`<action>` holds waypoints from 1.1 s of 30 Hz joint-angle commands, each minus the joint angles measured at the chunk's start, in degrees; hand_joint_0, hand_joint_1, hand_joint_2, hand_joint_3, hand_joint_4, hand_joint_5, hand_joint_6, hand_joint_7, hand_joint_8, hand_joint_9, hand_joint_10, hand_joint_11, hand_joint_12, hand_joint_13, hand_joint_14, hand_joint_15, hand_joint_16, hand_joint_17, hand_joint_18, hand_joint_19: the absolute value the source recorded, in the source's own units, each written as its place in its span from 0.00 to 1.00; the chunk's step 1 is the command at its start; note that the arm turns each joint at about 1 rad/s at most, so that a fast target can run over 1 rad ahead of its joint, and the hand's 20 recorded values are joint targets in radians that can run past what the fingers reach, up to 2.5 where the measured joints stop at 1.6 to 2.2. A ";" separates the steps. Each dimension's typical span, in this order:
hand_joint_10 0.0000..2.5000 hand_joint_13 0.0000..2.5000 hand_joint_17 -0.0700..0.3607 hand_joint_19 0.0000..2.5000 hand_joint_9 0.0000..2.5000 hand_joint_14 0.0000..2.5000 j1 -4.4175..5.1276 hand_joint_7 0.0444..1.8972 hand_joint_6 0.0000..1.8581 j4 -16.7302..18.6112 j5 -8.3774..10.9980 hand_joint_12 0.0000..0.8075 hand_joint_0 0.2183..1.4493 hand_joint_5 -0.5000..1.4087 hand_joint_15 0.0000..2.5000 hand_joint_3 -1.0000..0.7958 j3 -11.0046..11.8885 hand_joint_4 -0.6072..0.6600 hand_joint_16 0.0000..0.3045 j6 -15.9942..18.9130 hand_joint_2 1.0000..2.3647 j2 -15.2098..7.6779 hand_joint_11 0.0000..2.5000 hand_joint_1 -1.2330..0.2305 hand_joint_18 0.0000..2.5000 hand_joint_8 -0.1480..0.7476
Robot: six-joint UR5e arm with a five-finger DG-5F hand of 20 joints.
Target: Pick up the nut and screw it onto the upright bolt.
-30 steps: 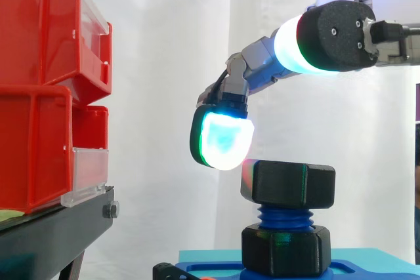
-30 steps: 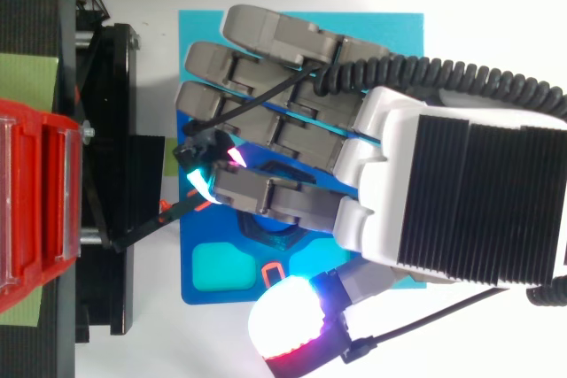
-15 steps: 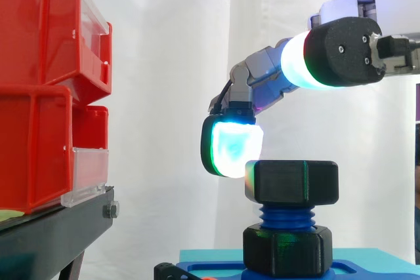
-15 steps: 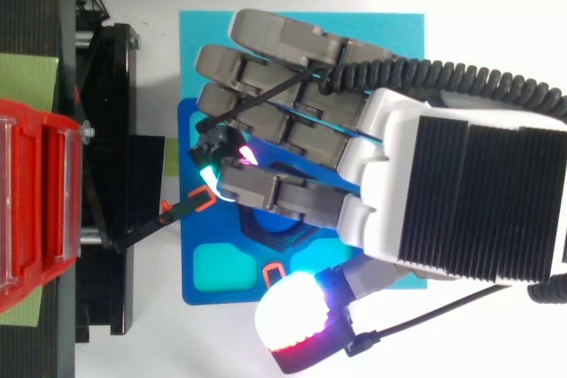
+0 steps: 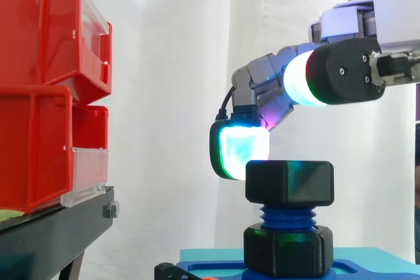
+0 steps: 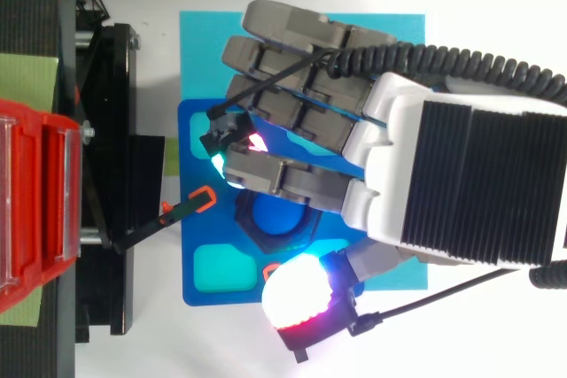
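On top of the upright bolt (image 5: pixel 285 216) sat the black nut (image 5: pixel 289 183), already started on the blue thread, with a few turns of thread bare between it and the black hexagonal collar (image 5: pixel 287 248) at the bolt's foot. The hand (image 6: pixel 461 183) hung over the bolt from the arm's side. Its fingers (image 5: pixel 241 152) were bent down at the tips, and one glowing pad lay against the nut's face on the side of the bolt toward the red bins (image 5: pixel 46 90). The thumb (image 6: pixel 297 298) was held well off and higher than the nut, so the fingers stood wide of it and clasped nothing. That placing looked meant for turning rather than carrying: since the thread bore the nut's weight, a single pad pressed on one flat could probably push it round. Compared with a second earlier, the pad had come in toward the bolt and slightly down, from up and off the nut's corner to right beside its face. From above, the hand had drawn back from the bins, uncovering the bolt's blue top and the nut's rim over the blue base (image 6: pixel 193 236). The nut also showed a broader flat to the side camera, which suggested a slight turn, though its height on the bolt seemed unchanged.
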 commanded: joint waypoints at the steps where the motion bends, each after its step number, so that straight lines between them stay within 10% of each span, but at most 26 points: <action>1: 0.00 0.20 0.35 0.00 0.29 0.00 -0.12 0.77 0.27 -1.12 -0.04 0.37 0.26 0.26 0.00 0.28 0.00 0.64 0.12 -0.02 0.00 0.00 0.00 0.78 0.07 0.45; 22: 0.00 0.44 0.23 0.08 0.61 0.00 -1.18 0.62 0.35 -3.41 -0.30 0.18 0.27 0.30 0.00 0.28 0.00 0.58 0.04 -0.28 0.00 0.26 0.00 0.71 0.34 0.44; 28: 0.00 0.41 0.26 0.07 0.58 0.00 -1.44 0.75 0.28 -4.02 -0.21 0.22 0.26 0.29 0.01 0.28 0.00 0.61 0.06 -0.37 0.00 0.35 0.03 0.74 0.30 0.46; 33: 0.00 0.36 0.30 0.08 0.50 0.00 -2.23 0.59 0.27 -5.96 -0.39 0.27 0.25 0.24 0.01 0.28 2.28 0.67 0.08 -1.16 0.00 0.53 0.03 0.76 0.25 0.45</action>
